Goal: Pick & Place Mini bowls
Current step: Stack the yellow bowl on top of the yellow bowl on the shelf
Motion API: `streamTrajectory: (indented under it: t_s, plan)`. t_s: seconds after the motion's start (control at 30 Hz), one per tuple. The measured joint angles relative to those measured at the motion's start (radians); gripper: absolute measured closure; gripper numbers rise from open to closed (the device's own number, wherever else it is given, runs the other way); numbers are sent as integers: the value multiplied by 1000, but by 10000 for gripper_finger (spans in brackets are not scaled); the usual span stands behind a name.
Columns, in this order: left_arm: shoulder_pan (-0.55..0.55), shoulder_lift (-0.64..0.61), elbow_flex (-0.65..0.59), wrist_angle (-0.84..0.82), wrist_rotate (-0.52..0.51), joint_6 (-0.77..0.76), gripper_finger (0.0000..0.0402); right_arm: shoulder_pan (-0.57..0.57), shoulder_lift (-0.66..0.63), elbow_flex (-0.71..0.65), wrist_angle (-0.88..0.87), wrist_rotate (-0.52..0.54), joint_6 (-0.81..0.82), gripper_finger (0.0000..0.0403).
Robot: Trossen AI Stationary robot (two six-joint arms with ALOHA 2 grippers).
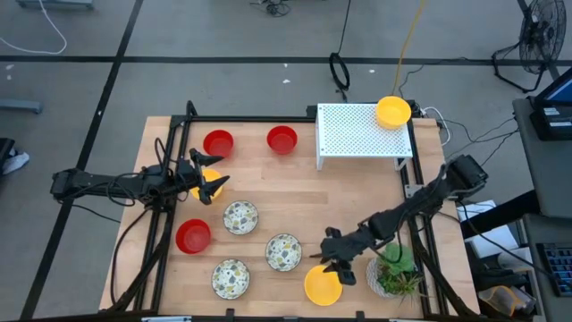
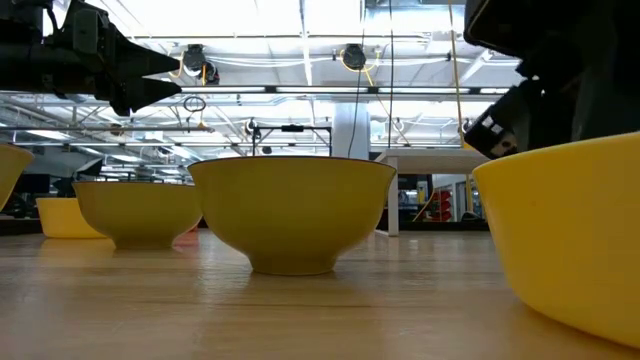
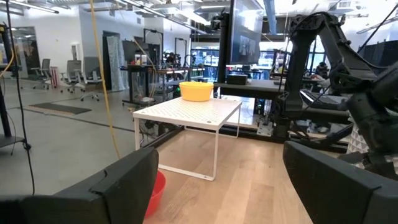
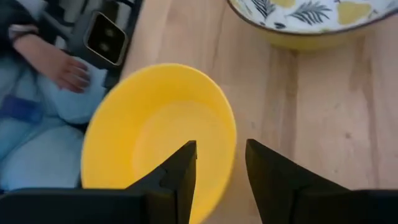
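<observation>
Pick step, right arm. Right tool (image 4: 221,163) spread, fingers astride rim of yellow bowl (image 1: 323,285) at near bench (image 1: 357,192) edge, not yet pinching. Next: press fingers onto rim, lift, carry toward rack (image 1: 362,132). Left tool (image 1: 206,175) spread, empty, at far left.

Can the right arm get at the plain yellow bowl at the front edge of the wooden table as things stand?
Probably yes. The right gripper hangs directly over that yellow bowl, its open fingers straddling the back rim, with nothing between them. The potted plant stands beside it, but looks clear of the way down.
</observation>
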Motion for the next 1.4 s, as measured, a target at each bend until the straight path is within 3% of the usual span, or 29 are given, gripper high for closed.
streamTrajectory:
  t_s: [0.57,0.87,1.03,1.2,1.4]
  plan:
    - [0,0,0,0,0,0,53,-1,81,0,6,28,-103,283]
    - [0,0,0,0,0,0,53,-8,81,0,2,76,-141,390]
    - [0,0,0,0,0,0,53,-9,79,0,0,77,-139,393]
    - [0,0,0,0,0,0,53,-40,3,0,-26,76,-140,399]
    - [0,0,0,0,0,0,53,-124,-191,0,-72,126,-186,400]
